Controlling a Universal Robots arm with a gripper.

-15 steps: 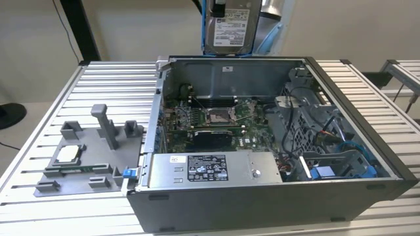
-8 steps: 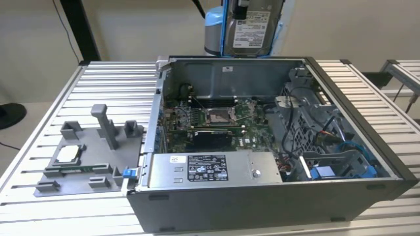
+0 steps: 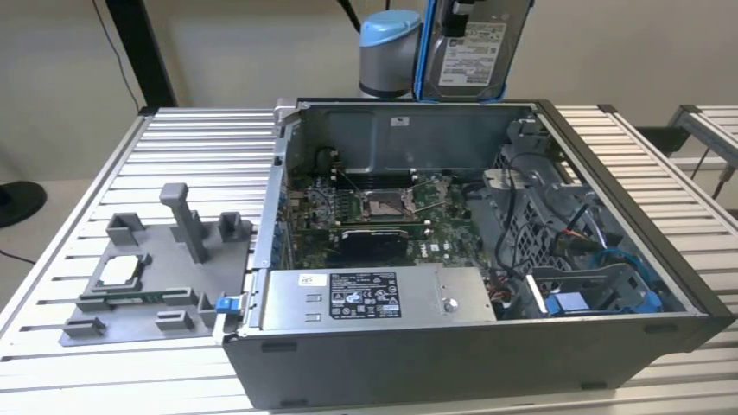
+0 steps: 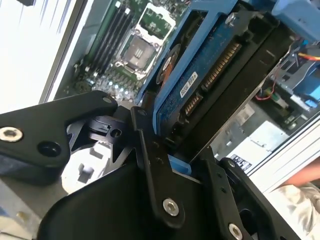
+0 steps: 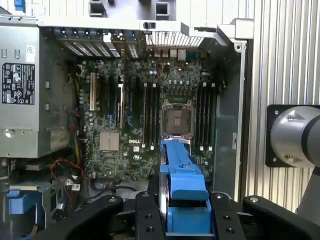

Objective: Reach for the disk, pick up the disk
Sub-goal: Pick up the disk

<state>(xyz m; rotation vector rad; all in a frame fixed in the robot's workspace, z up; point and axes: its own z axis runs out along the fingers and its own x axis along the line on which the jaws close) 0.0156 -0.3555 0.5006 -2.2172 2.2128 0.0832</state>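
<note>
Evidently the claw point(image 4: 172, 150) clamps the disk point(image 4: 200, 75), apparently above the case point(image 3: 645, 285).

A plain beige wall point(image 3: 254, 52) rises behind a ribbed metal table point(image 3: 173, 147), with a black post point(image 3: 138, 52) between.

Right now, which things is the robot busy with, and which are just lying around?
Busy with:
- disk, held up above the case
- gripper, jaws shut on the disk

Lying around:
- open computer case
- motherboard
- grey fixture
</note>
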